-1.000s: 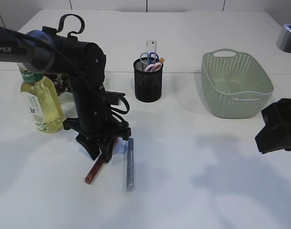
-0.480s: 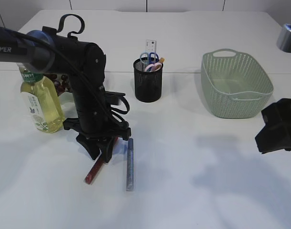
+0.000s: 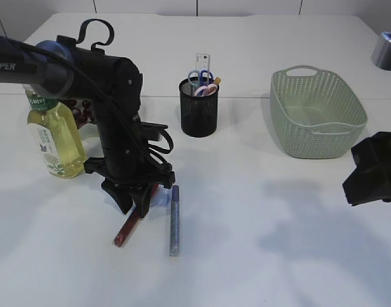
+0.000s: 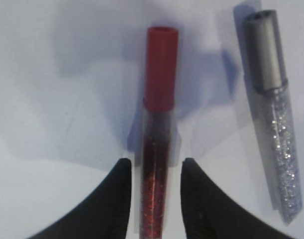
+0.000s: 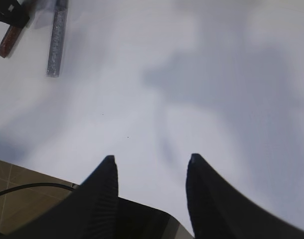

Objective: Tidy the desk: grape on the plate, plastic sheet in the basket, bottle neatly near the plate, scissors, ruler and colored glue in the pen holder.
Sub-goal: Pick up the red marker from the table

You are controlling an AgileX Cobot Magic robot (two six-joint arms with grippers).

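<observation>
Now, bottle (image 3: pixel 53 139): upright at far left, grapes (image 3: pixel 80 110) behind it.
Left claw (image 4: pixel 152 199): my jaws straddle the red glitter glue (image 4: pixel 156 149), narrow gap, not clamped.
Silver glue (image 3: pixel 175 219): lying just right of the red one.
Pen holder (image 3: pixel 199 107): far centre, scissors (image 3: pixel 201 78) and ruler (image 3: pixel 203 61) inside.
Basket (image 3: pixel 317 115): far right.
Right claw (image 5: pixel 151 162): mine too, wide apart, holding nothing, over bare table (image 5: pixel 216 89).

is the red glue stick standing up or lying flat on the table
Lying flat. The red glue stick lies on the table, straddled by the left gripper's jaws beside the silver glue stick.

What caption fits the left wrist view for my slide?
Left gripper straddling a red glitter glue tube on the white table, silver tube alongside.
</observation>
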